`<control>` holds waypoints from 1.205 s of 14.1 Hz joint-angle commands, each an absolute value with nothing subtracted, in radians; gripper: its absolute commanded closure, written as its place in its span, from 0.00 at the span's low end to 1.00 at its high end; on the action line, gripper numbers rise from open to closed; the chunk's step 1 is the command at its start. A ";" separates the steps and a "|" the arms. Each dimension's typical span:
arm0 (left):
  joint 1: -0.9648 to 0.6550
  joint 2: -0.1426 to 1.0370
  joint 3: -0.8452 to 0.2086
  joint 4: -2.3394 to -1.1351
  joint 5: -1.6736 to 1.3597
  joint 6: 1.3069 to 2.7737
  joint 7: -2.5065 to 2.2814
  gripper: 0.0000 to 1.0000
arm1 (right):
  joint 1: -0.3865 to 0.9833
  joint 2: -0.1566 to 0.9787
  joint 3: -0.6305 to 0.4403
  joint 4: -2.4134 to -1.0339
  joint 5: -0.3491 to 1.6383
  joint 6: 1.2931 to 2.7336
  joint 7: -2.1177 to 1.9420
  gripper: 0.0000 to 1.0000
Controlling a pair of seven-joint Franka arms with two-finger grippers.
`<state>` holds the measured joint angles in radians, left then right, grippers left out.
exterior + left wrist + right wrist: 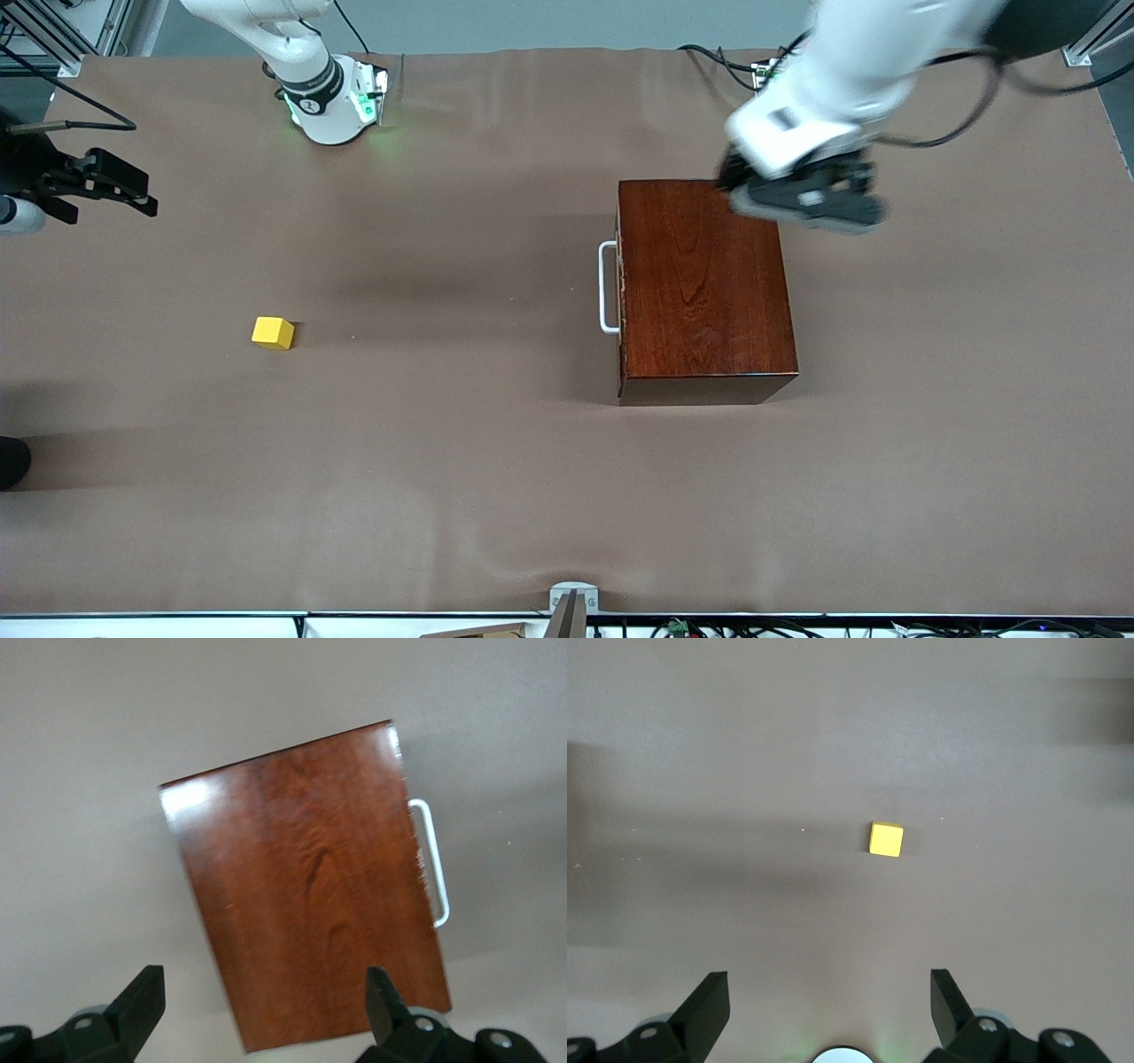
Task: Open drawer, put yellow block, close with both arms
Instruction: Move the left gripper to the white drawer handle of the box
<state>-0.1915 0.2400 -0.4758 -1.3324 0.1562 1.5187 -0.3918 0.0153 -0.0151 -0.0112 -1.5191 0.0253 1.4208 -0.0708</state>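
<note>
- While the drawer point(620, 292) sits shut in its box point(704, 288), the left gripper point(802, 197) hangs over the box's top, fingers spread wide.
- Right gripper point(828, 1014) gapes wide too, empty, up over bare table point(461, 461).
- Yellow block point(273, 333) is well apart from the box, toward the right arm's end.

A brown cloth point(496, 496) covers the whole table, lying mostly flat with faint creases and soft shadows across it. Above the cloth's upper edge runs a plain grey floor point(532, 22). Below the cloth's lower edge, a pale strip point(177, 625) shows tangled cables point(709, 627), possibly lying on the floor.
</note>
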 commanded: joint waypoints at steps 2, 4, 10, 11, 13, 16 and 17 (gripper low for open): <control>-0.372 0.446 -0.433 -1.158 0.222 1.569 -0.535 0.00 | 0.002 -0.023 -0.005 -1.526 0.029 1.414 -0.084 0.00; -0.531 0.501 -0.312 -1.146 0.225 1.629 -0.630 0.00 | -0.002 -0.023 -0.005 -1.526 0.029 1.414 -0.084 0.00; -0.953 0.739 0.083 -1.026 0.219 1.698 -0.762 0.00 | -0.002 -0.023 -0.005 -1.526 0.029 1.414 -0.084 0.00; -0.953 0.752 0.086 -1.026 0.219 1.700 -0.762 0.00 | -0.002 -0.023 -0.005 -1.526 0.029 1.414 -0.084 0.00; -0.960 0.778 0.087 -1.034 0.221 1.698 -0.761 0.00 | 0.000 -0.023 -0.005 -1.526 0.029 1.414 -0.084 0.00; -0.966 0.828 0.087 -1.040 0.225 1.689 -0.755 0.00 | 0.000 -0.023 -0.005 -1.526 0.029 1.414 -0.084 0.00; -0.968 0.837 0.087 -1.040 0.227 1.689 -0.756 0.00 | 0.000 -0.023 -0.005 -1.526 0.029 1.414 -0.084 0.00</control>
<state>-0.9613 0.7988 0.0842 -1.0786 0.2020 1.7070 -0.7645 0.0128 -0.0151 -0.0117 -1.5216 0.0253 1.4202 -0.0709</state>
